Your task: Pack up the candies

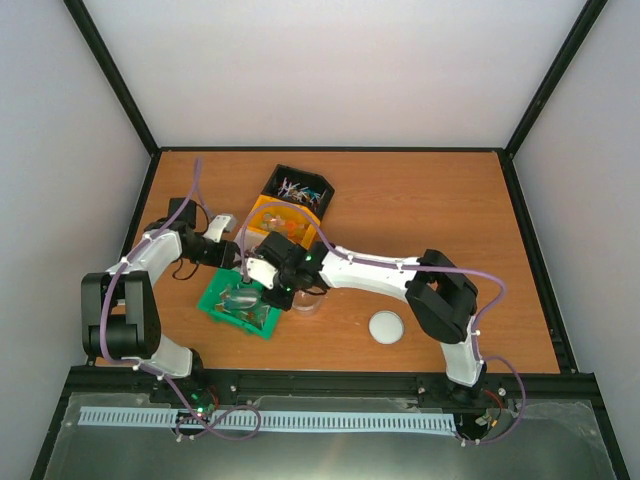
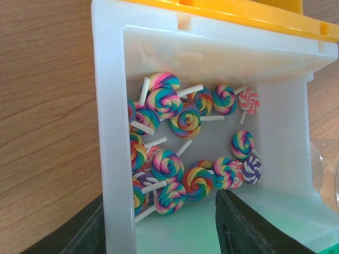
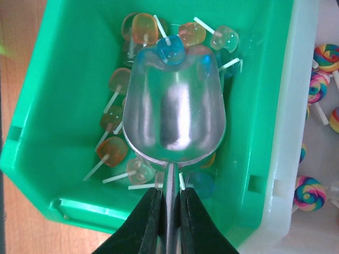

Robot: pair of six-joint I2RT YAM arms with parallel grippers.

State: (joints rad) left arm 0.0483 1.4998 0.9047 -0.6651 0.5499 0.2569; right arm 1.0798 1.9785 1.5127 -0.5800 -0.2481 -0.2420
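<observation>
Right pincer (image 3: 169, 211), at the bottom centre of its wrist view, is clenched on the thin handle of the metal scoop (image 3: 172, 116). The scoop's bowl points up the frame and lies over the candies (image 3: 112, 151). These are translucent sweets on white sticks, orange, blue, brownish and clear, heaped in the green bin (image 3: 32, 106). One blue candy (image 3: 169, 50) sits at the scoop's far lip; the rest of the bowl shows only bare metal.

Just beside the green bin, along the right edge of that frame, stands the white bin (image 3: 288, 132) with swirl lollipops (image 3: 310, 193) on its floor.

Left pincer (image 2: 159, 219) stands released at the bottom of its own view. One finger is outside the white bin's left wall and the other is over the bin's floor, and it grips nothing. A yellow bin (image 2: 238, 13) runs along the top of that frame.

From above, a black bin (image 1: 300, 190) holding more small sweets sits at upper centre of the wooden table (image 1: 430, 210). A clear jar (image 1: 308, 302) stands just right of the green bin. A round white lid (image 1: 386, 327) lies to the jar's lower right, apart from it.
</observation>
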